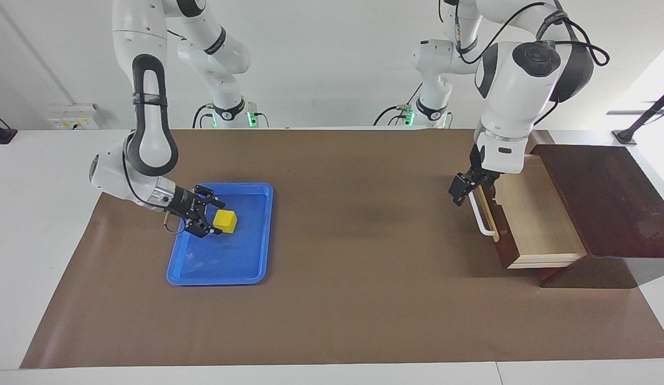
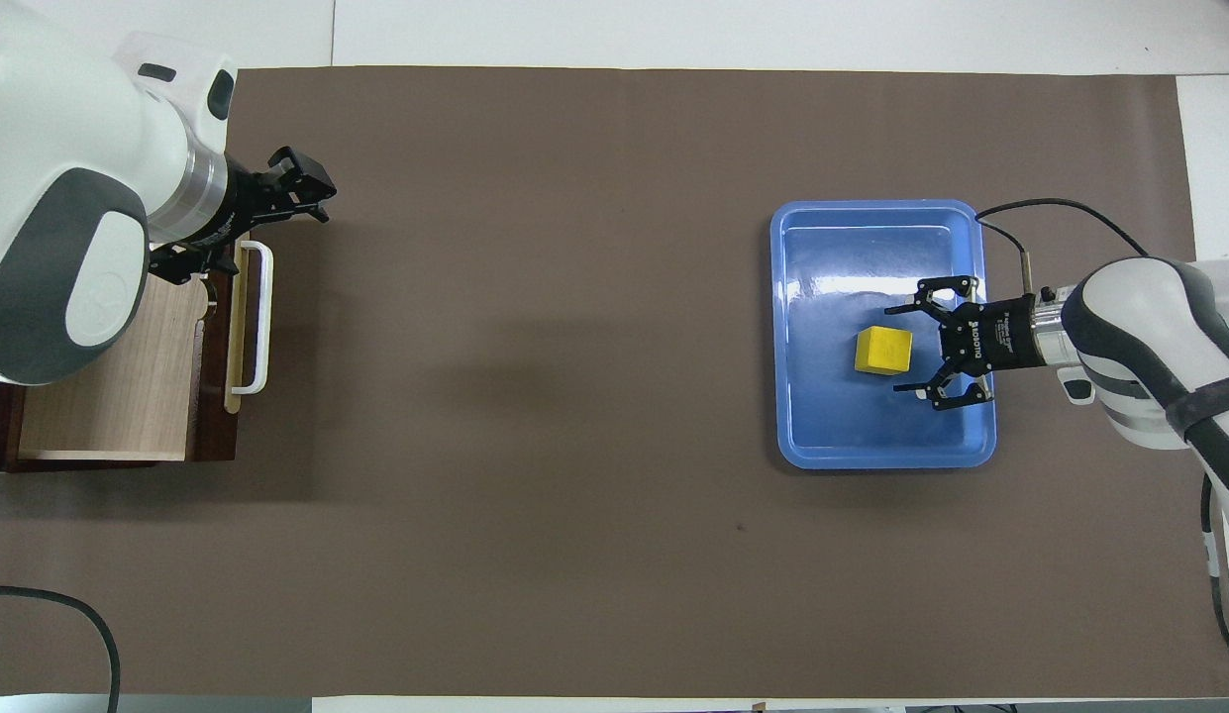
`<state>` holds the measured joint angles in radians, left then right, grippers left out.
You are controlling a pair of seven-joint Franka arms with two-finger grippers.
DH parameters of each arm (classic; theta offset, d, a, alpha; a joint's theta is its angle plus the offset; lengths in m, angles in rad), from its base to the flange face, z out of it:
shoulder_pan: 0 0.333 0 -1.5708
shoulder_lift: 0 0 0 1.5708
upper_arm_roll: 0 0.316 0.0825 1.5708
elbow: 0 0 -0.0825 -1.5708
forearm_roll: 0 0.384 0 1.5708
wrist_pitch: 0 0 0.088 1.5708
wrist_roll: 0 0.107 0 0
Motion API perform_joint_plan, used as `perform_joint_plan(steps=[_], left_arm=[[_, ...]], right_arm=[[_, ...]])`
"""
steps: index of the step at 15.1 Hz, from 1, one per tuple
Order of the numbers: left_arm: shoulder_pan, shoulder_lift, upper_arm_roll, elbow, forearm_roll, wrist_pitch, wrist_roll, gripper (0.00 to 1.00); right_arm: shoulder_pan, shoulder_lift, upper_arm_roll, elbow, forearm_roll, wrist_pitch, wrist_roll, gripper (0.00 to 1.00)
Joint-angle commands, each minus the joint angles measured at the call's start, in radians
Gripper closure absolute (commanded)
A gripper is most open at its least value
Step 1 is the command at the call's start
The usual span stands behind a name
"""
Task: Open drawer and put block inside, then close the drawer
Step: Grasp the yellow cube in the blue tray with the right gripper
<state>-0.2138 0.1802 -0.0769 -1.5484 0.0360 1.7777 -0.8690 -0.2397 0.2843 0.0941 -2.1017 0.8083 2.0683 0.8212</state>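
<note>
Bright, sharp, soft shadows, tray [image 2: 802, 436] glare

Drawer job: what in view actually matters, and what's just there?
Job:
- drawer, pulled open
- handle
- block, in the tray
- right gripper, open, at the block
- left gripper, open, over the handle's end

Just there:
- tray
- brown mat

The tabletop [image 1: 332, 321] is covered by a brown sheet that looks matt and smooth, like paper. The blue tray [image 1: 257, 235] looks like shiny plastic, and light is seen glinting on it. The block [image 1: 225, 221] is plain and smooth. The drawer [image 1: 535, 224] is made of wood, pale inside and dark in front, with a smooth white handle [image 1: 480, 216].
</note>
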Motion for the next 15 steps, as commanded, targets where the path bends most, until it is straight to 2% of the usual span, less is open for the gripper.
perform_joint_plan(steps=[1, 3, 7, 8, 9, 10, 12, 13, 14, 15], left_arm=[[-0.001, -0.008, 0.002, -0.008, -0.042, -0.025, -0.2, 0.0], [0.001, -0.047, 0.002, -0.076, -0.042, -0.021, -0.209, 0.0], [0.008, -0.074, 0.002, -0.146, -0.042, 0.051, -0.245, 0.0], [0.007, -0.077, 0.002, -0.151, -0.042, 0.052, -0.263, 0.0], [0.007, -0.077, 0.002, -0.151, -0.044, 0.052, -0.29, 0.0], [0.005, -0.077, 0.002, -0.153, -0.042, 0.052, -0.318, 0.0], [0.004, -0.077, 0.002, -0.151, -0.042, 0.049, -0.337, 0.0], [0.005, -0.077, 0.002, -0.15, -0.042, 0.046, -0.337, 0.0], [0.007, -0.077, 0.002, -0.15, -0.042, 0.049, -0.337, 0.0], [0.007, -0.077, 0.002, -0.151, -0.042, 0.048, -0.338, 0.0]], right_arm=[[-0.012, -0.007, 0.003, -0.018, 0.032, 0.021, -0.05, 0.0], [-0.012, -0.007, 0.003, -0.02, 0.032, 0.021, -0.05, 0.0], [-0.015, -0.007, 0.003, -0.024, 0.032, 0.026, -0.057, 0.0], [-0.015, -0.007, 0.003, -0.026, 0.032, 0.03, -0.057, 0.04], [-0.015, -0.007, 0.003, -0.026, 0.032, 0.03, -0.057, 0.21], [-0.015, -0.007, 0.003, -0.026, 0.032, 0.03, -0.059, 0.32], [-0.013, -0.007, 0.003, -0.026, 0.032, 0.033, -0.071, 0.68], [-0.013, -0.007, 0.003, -0.026, 0.032, 0.035, -0.071, 0.9], [-0.012, -0.007, 0.003, -0.024, 0.032, 0.035, -0.071, 1.0], [-0.007, -0.007, 0.003, -0.024, 0.032, 0.035, -0.07, 1.0]])
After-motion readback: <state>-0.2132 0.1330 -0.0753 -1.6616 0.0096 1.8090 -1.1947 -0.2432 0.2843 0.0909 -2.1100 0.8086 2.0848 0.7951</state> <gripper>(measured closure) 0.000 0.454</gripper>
